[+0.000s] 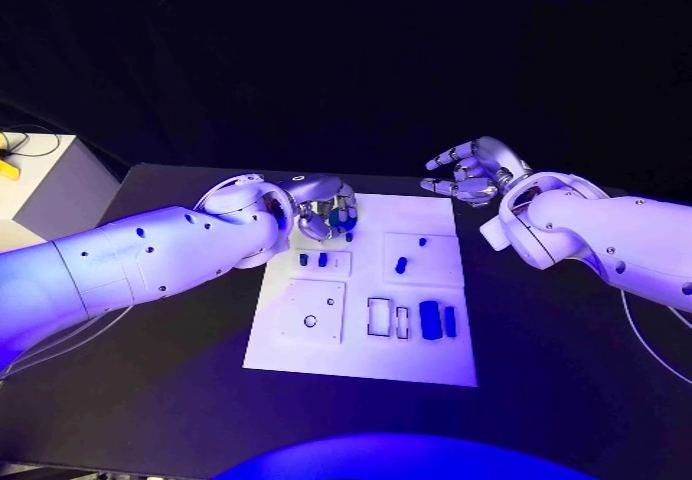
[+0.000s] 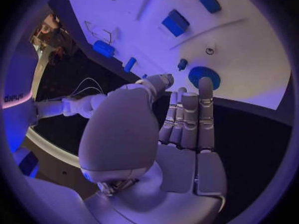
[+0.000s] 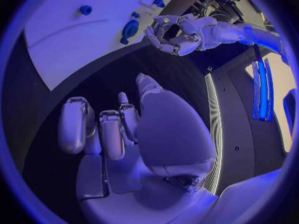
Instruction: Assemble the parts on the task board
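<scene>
The white task board [image 1: 361,345] lies mid-frame on the black counter [image 1: 173,400]. Left hand [image 1: 326,208] is part-closed over a round blue part, hold unclear; right hand [image 1: 469,170] is nearly shut, with nothing visible in it.

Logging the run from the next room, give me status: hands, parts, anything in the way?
Left hand over the task board's far edge, at a round blue part; hold unclear. Right hand nearly shut, off the board. Nothing in the way.

surface: black table [image 1: 173,400] | on it: white task board [image 1: 361,355], mid-table
</scene>
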{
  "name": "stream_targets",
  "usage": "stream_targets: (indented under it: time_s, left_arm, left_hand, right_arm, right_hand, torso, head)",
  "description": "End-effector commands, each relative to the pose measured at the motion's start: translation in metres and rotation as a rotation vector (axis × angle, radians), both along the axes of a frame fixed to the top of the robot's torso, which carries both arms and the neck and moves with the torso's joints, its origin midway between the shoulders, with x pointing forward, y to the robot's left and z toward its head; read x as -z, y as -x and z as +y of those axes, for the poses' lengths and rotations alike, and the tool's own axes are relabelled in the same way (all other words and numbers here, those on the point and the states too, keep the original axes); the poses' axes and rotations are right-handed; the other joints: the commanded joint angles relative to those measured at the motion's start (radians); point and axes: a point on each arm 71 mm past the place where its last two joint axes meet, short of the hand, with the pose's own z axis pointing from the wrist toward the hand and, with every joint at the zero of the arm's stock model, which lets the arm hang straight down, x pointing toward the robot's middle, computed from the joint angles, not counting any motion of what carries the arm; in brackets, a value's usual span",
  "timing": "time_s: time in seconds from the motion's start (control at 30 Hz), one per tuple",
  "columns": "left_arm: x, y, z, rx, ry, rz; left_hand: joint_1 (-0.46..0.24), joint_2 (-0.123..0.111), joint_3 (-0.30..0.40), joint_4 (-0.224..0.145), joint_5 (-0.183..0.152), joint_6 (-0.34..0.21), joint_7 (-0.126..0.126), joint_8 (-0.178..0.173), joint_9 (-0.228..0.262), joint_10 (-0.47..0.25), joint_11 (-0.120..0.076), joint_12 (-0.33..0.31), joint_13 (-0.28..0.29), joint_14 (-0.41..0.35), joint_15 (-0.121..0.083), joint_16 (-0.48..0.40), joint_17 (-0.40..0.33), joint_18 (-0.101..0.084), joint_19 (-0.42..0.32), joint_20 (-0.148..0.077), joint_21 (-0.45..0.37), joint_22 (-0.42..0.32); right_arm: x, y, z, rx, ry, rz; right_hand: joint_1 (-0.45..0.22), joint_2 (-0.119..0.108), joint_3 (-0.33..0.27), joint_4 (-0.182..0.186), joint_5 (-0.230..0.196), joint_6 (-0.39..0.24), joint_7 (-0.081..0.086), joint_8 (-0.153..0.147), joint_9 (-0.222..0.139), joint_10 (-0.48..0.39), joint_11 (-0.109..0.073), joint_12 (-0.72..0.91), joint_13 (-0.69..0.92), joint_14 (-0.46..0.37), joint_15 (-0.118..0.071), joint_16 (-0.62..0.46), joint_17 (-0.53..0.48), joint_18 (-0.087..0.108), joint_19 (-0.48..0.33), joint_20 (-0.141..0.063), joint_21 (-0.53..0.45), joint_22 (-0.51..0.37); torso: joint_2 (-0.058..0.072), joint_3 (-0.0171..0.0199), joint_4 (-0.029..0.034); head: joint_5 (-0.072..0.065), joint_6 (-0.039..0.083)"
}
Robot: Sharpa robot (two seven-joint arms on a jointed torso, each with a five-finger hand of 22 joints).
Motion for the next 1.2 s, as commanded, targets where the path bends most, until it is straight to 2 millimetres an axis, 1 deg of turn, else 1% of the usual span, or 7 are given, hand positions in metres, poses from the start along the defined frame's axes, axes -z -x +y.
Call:
stream_targets:
  time_s: [0.03, 0.23, 0.33, 0.53, 0.67, 0.77, 1.2]
  left_arm:
    - [-0.001, 0.002, -0.007, 0.084, -0.079, -0.132]
    - [0.005, -0.001, -0.01, 0.087, -0.149, -0.12]
    - [0.008, -0.002, -0.01, 0.09, -0.173, -0.105]
    - [0.012, -0.002, -0.013, 0.098, -0.199, -0.088]
    - [0.014, -0.003, -0.014, 0.103, -0.205, -0.085]
    - [0.016, -0.003, -0.015, 0.109, -0.207, -0.083]
    - [0.021, -0.004, -0.018, 0.119, -0.216, -0.062]
  left_hand:
    - [0.004, -0.002, 0.0, -0.006, -0.002, 0.011, -0.002, -0.009, -0.011, -0.003, 0.0, -0.009, -0.01, 0.008, 0.0, 0.01, 0.0, 0.015, -0.008, 0.0, 0.006, 0.003]
    - [-0.005, -0.001, 0.003, -0.015, -0.002, 0.044, -0.01, -0.028, -0.038, -0.011, 0.001, -0.031, -0.035, 0.007, 0.001, 0.017, -0.014, 0.015, -0.013, 0.001, 0.015, 0.008]
    - [-0.017, -0.005, -0.001, -0.018, -0.004, 0.062, -0.012, -0.042, -0.055, -0.022, 0.005, -0.05, -0.053, -0.005, 0.004, 0.014, -0.041, 0.014, -0.018, 0.004, 0.016, 0.009]
    - [-0.025, -0.006, -0.007, -0.019, -0.008, 0.069, -0.015, -0.055, -0.067, -0.026, 0.005, -0.064, -0.066, -0.009, 0.005, 0.016, -0.053, 0.015, -0.019, 0.007, 0.014, 0.007]
    - [-0.025, -0.005, -0.006, -0.02, -0.007, 0.071, -0.015, -0.057, -0.069, -0.025, 0.005, -0.066, -0.069, -0.009, 0.005, 0.017, -0.055, 0.015, -0.019, 0.006, 0.014, 0.007]
    - [-0.026, -0.001, -0.002, -0.022, -0.008, 0.08, -0.018, -0.072, -0.08, -0.014, 0.002, -0.079, -0.082, -0.007, 0.002, 0.024, -0.058, 0.015, -0.019, 0.005, 0.016, 0.008]
    - [-0.023, 0.018, 0.023, -0.04, -0.01, 0.139, -0.027, -0.117, -0.114, 0.063, -0.012, -0.128, -0.131, 0.024, -0.012, 0.071, -0.035, 0.015, -0.012, -0.006, 0.038, 0.019]
  right_arm:
    - [-0.001, 0.001, 0.002, -0.016, -0.003, -0.009]
    - [-0.001, 0.001, 0.002, -0.017, -0.004, -0.009]
    - [-0.001, 0.001, 0.002, -0.017, -0.004, -0.009]
    - [-0.001, 0.001, 0.002, -0.018, -0.004, -0.008]
    - [-0.001, 0.001, 0.003, -0.019, -0.004, -0.008]
    - [-0.001, 0.001, 0.003, -0.02, -0.004, -0.008]
    - [-0.001, 0.001, 0.004, -0.021, -0.005, -0.007]
  right_hand:
    - [-0.006, 0.001, 0.006, -0.001, 0.006, -0.005, 0.0, 0.005, -0.002, -0.008, 0.002, -0.006, 0.01, 0.06, -0.001, -0.004, 0.082, 0.009, -0.005, -0.004, -0.006, 0.013]
    - [-0.006, 0.001, 0.006, -0.001, 0.006, -0.005, 0.0, 0.005, -0.002, -0.008, 0.002, -0.006, 0.01, 0.06, -0.001, -0.004, 0.082, 0.009, -0.005, -0.004, -0.006, 0.013]
    - [-0.006, 0.001, 0.006, -0.001, 0.006, -0.005, 0.0, 0.005, -0.002, -0.008, 0.002, -0.006, 0.01, 0.06, -0.001, -0.004, 0.082, 0.009, -0.005, -0.004, -0.006, 0.013]
    - [-0.006, 0.001, 0.006, -0.001, 0.006, -0.005, 0.0, 0.005, -0.002, -0.008, 0.002, -0.006, 0.01, 0.06, -0.001, -0.004, 0.082, 0.009, -0.005, -0.004, -0.006, 0.013]
    - [-0.006, 0.001, 0.006, -0.001, 0.006, -0.005, 0.0, 0.005, -0.002, -0.008, 0.002, -0.006, 0.01, 0.06, -0.001, -0.004, 0.082, 0.009, -0.005, -0.004, -0.006, 0.013]
    - [-0.006, 0.001, 0.009, -0.002, 0.007, -0.005, 0.0, 0.005, -0.002, -0.006, 0.002, -0.004, 0.012, 0.061, -0.001, -0.003, 0.084, 0.008, -0.004, -0.004, -0.004, 0.015]
    - [-0.006, 0.001, 0.009, -0.002, 0.007, -0.005, 0.0, 0.005, -0.002, -0.006, 0.002, -0.004, 0.012, 0.061, -0.001, -0.003, 0.084, 0.008, -0.004, -0.004, -0.004, 0.015]
  torso:
    - [0.0, 0.0, -0.0003]
    - [0.001, 0.0008, -0.0019]
    - [0.0, 0.0006, -0.0014]
    - [-0.001, -0.0002, 0.0009]
    - [0.0, -0.0002, -0.0002]
    - [0.0, 0.0003, -0.0018]
    - [-0.001, 0.0003, 0.0005]
  head:
    - [0.0, 0.003]
    - [-0.001, 0.003]
    - [-0.002, 0.003]
    - [-0.003, 0.002]
    - [-0.003, 0.001]
    - [-0.002, 0.002]
    - [-0.005, -0.001]
